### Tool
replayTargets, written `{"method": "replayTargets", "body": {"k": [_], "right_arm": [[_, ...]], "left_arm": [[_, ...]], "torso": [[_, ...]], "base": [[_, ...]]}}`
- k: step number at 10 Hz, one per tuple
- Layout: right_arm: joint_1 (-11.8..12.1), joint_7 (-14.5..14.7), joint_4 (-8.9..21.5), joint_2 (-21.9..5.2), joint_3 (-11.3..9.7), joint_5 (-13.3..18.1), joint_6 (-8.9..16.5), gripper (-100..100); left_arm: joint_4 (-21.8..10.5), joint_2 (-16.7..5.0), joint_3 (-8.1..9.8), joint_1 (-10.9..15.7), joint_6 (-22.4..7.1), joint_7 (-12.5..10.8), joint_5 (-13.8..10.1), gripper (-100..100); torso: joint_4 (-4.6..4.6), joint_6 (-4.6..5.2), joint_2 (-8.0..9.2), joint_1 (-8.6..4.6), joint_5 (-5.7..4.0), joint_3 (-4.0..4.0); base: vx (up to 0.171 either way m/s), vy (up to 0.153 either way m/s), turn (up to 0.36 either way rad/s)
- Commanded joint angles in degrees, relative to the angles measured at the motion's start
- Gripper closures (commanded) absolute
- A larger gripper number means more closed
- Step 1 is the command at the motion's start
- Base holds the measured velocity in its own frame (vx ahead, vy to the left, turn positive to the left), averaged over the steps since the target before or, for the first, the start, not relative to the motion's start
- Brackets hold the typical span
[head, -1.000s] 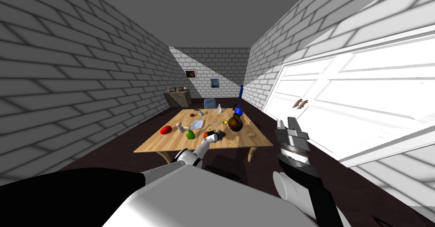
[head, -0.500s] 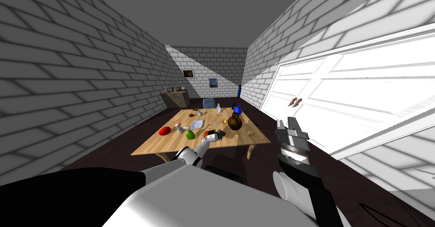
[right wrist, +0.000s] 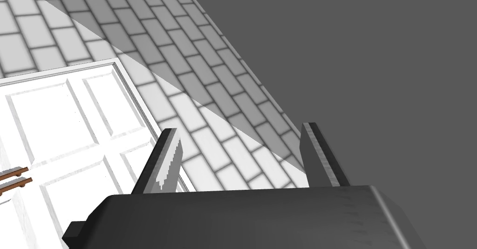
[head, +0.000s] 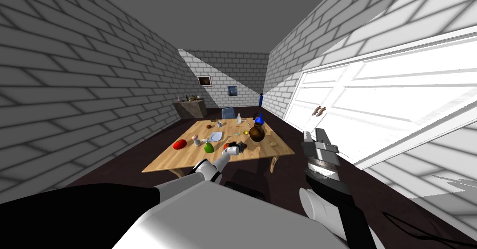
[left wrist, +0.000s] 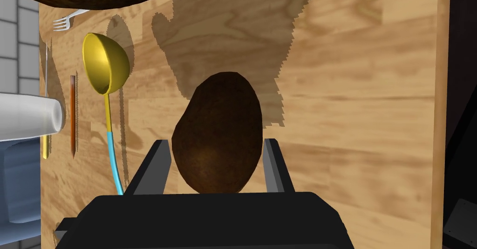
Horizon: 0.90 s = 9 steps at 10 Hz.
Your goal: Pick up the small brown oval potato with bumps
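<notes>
Dark brown oval potato (left wrist: 219,120) clenched in left claw (left wrist: 216,143).
Fingers (left wrist: 151,167) press both its sides over the light wooden desk (left wrist: 363,97), apparently clear of it; right claw (right wrist: 240,134) stands released, well apart.

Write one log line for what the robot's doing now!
left pincer: shut on potato | potato: above table | right pincer: open, away from table
</notes>
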State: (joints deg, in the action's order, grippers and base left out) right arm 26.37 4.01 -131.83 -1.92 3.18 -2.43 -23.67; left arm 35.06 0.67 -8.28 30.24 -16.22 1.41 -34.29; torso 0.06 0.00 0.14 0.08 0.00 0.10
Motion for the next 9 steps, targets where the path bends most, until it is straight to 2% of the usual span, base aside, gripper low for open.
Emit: {"method": "replayTargets", "body": {"k": [1,2,3,4,5,6,7,8,9], "right_arm": [[0.00,0.00,0.00,0.00,0.00,0.00,0.00,0],[0.00,0.00,0.00,0.00,0.00,0.00,0.00,0],[0.00,0.00,0.00,0.00,0.00,0.00,0.00,0],[0.00,0.00,0.00,0.00,0.00,0.00,0.00,0],[0.00,0.00,0.00,0.00,0.00,0.00,0.00,0],[0.00,0.00,0.00,0.00,0.00,0.00,0.00,0],[0.00,0.00,0.00,0.00,0.00,0.00,0.00,0],[0.00,0.00,0.00,0.00,0.00,0.00,0.00,0],[0.00,0.00,0.00,0.00,0.00,0.00,0.00,0]], "left_arm": [[-0.59,-0.48,-1.38,0.67,0.65,-2.86,1.40,100],[-0.59,-0.48,-1.38,0.67,0.65,-4.32,1.40,100],[-1.02,-0.90,-2.56,1.23,1.13,-6.12,2.74,100],[-1.02,-0.90,-2.56,1.23,1.13,-7.48,2.74,100],[-1.45,-1.31,-3.74,1.79,1.60,-9.07,4.07,100],[-1.45,-1.31,-3.74,1.79,1.60,-10.65,4.07,100],[-1.87,-1.73,-4.93,2.36,2.08,-12.53,5.40,100],[-1.87,-1.73,-4.93,2.36,2.08,-13.82,5.40,100],[-2.30,-2.14,-6.11,2.92,2.55,-15.61,6.74,100]], "torso": [[0.00,0.00,0.00,0.00,0.00,0.00],[0.01,0.02,0.01,0.01,-0.01,0.01],[0.01,0.00,-0.01,-0.01,0.00,0.00],[0.01,0.02,-0.01,-0.02,-0.01,0.00],[0.01,-0.01,-0.01,-0.02,0.00,0.00],[0.02,0.01,0.02,0.01,-0.01,0.02],[0.02,-0.01,0.02,-0.01,0.00,0.02],[0.02,0.02,0.04,-0.03,-0.01,0.03],[0.02,-0.01,0.02,-0.02,0.00,0.02]], "base": [[-0.031,0.030,-0.062],[-0.024,0.025,-0.049],[-0.027,0.024,-0.073],[-0.024,0.022,-0.047],[-0.031,0.032,-0.068],[-0.030,0.025,-0.048],[-0.036,0.020,-0.074],[-0.028,0.022,-0.045],[-0.032,0.033,-0.079]]}}
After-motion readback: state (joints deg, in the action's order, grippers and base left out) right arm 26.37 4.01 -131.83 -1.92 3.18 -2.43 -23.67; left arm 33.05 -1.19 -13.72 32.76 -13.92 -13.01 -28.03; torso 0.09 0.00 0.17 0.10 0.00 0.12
